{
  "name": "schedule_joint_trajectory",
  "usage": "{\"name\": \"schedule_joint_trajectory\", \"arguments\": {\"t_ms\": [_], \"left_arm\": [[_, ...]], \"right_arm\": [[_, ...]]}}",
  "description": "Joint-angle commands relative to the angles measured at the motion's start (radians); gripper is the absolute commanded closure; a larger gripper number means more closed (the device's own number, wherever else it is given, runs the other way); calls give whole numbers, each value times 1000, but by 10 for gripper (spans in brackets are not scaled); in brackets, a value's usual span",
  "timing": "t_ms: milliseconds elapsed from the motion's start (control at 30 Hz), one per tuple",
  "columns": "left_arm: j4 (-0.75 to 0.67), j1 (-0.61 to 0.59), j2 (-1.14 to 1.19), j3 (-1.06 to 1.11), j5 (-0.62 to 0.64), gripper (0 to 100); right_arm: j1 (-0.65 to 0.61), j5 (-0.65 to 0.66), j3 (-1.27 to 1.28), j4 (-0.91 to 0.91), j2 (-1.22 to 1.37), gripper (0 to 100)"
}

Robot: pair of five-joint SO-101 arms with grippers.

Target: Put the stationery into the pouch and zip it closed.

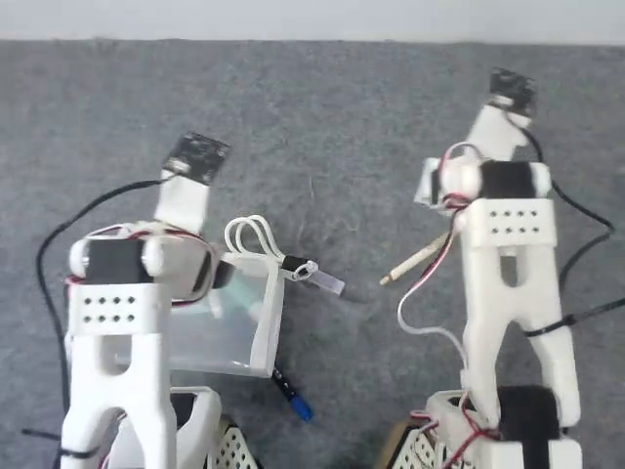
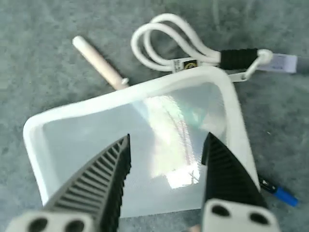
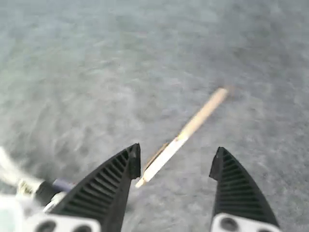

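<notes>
Your left gripper (image 2: 168,140) hangs with its jaws spread wide and nothing between them, directly over the pouch (image 2: 96,130). The pouch is a clear, white-edged sleeve lying flat on the grey carpet (image 1: 322,127), and in the high view the left arm covers part of it (image 1: 229,332). You cannot tell from these frames whether its zip is open or closed.

At one corner of the pouch a white cord loop (image 2: 159,34) curls onto the carpet, joined to a short black tab (image 2: 239,58) and a small pale tag (image 2: 282,63); in the high view you see the loop (image 1: 249,234) and tag (image 1: 327,281) pointing toward the right arm. A pale pencil (image 2: 99,60) lies outside the pouch with one end meeting its white rim. Just beside another corner sits a dark pen with a blue end (image 2: 277,191), also outside the pouch (image 1: 291,396).

Your right gripper (image 3: 177,150) is likewise spread open and empty, held above the carpet. A long beige pen (image 3: 186,130) lies slantwise on the carpet below it, its nearer end framed between the two fingers but touching neither. In the high view that beige pen (image 1: 420,259) rests well apart from the pouch, partly under the right arm.
</notes>
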Motion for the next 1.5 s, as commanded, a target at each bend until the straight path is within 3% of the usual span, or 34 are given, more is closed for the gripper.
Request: {"name": "schedule_joint_trajectory", "arguments": {"t_ms": [0, 233, 533, 1233, 1467], "left_arm": [[-38, -80, -32, -58, 32, 776], [-121, -219, -31, -24, 87, 776], [-239, -236, -32, 137, 146, 776], [-285, -236, -32, 205, 203, 775], [-285, -236, -32, 211, 203, 775]], "right_arm": [[-140, 17, -63, 15, -70, 768], [-384, 15, -94, 4, 81, 768], [-519, 14, -341, 15, 424, 768], [-610, 20, -373, 15, 687, 772], [-650, 21, -373, 16, 727, 863]]}}
